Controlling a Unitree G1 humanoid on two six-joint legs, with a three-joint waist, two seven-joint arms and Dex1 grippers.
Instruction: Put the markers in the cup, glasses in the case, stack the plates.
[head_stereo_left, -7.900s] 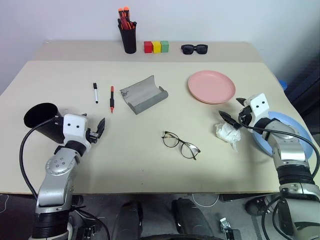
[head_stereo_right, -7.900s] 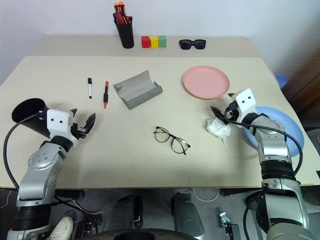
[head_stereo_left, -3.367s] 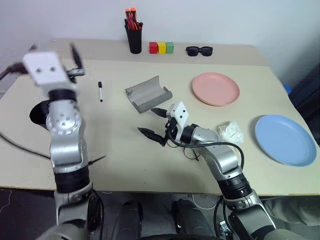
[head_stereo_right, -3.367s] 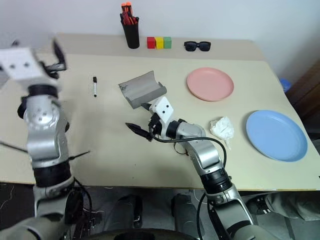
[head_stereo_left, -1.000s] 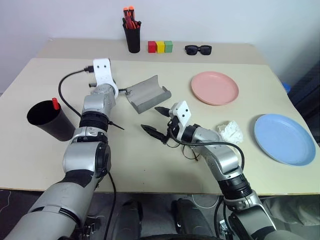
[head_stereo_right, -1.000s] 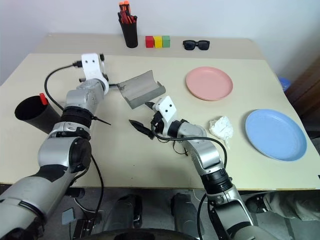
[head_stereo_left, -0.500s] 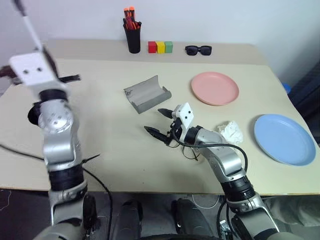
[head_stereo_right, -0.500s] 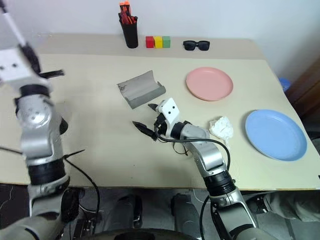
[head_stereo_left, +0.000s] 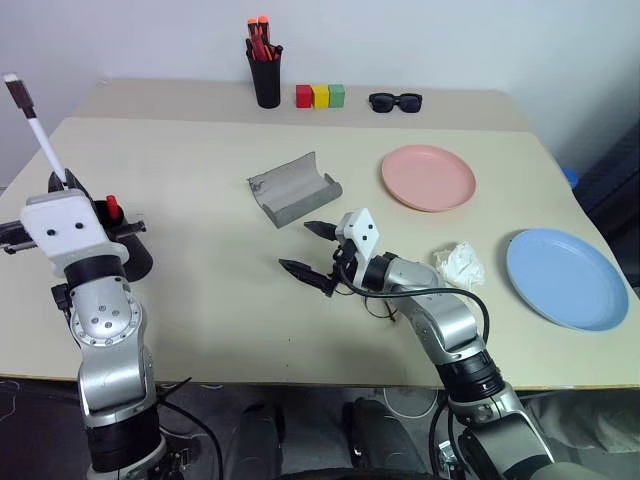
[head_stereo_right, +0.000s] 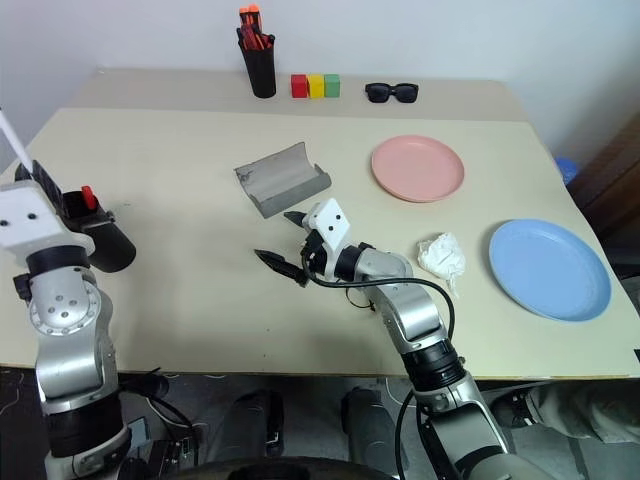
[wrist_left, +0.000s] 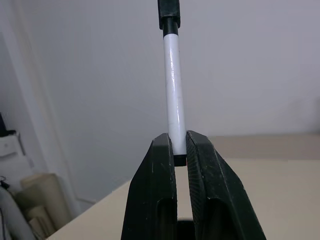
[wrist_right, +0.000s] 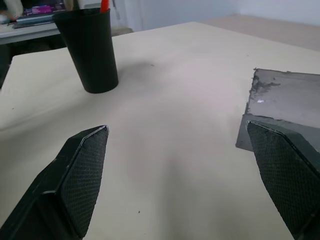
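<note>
My left gripper (wrist_left: 174, 150) is shut on the white marker (head_stereo_left: 35, 130), which points up and away from the table at the left. Just behind that hand stands the black cup (head_stereo_left: 137, 255), also the cup (wrist_right: 90, 50), with the red-orange marker (head_stereo_left: 113, 208) upright inside it. My right gripper (head_stereo_left: 297, 247) hovers open and empty at mid table, in front of the open grey case (head_stereo_left: 293, 188). The glasses (head_stereo_left: 372, 305) lie mostly hidden under my right forearm. The pink plate (head_stereo_left: 428, 177) and the blue plate (head_stereo_left: 566, 278) lie apart on the right.
At the back stand a black pen holder (head_stereo_left: 265, 78) full of markers, three coloured blocks (head_stereo_left: 320, 95) and dark sunglasses (head_stereo_left: 392, 100). A crumpled white tissue (head_stereo_left: 460, 265) lies between my right arm and the blue plate.
My left arm has pulled back from beside the case to the left by the cup, carrying the white marker, which now points upward. The right arm has moved from by the blue plate to mid table.
</note>
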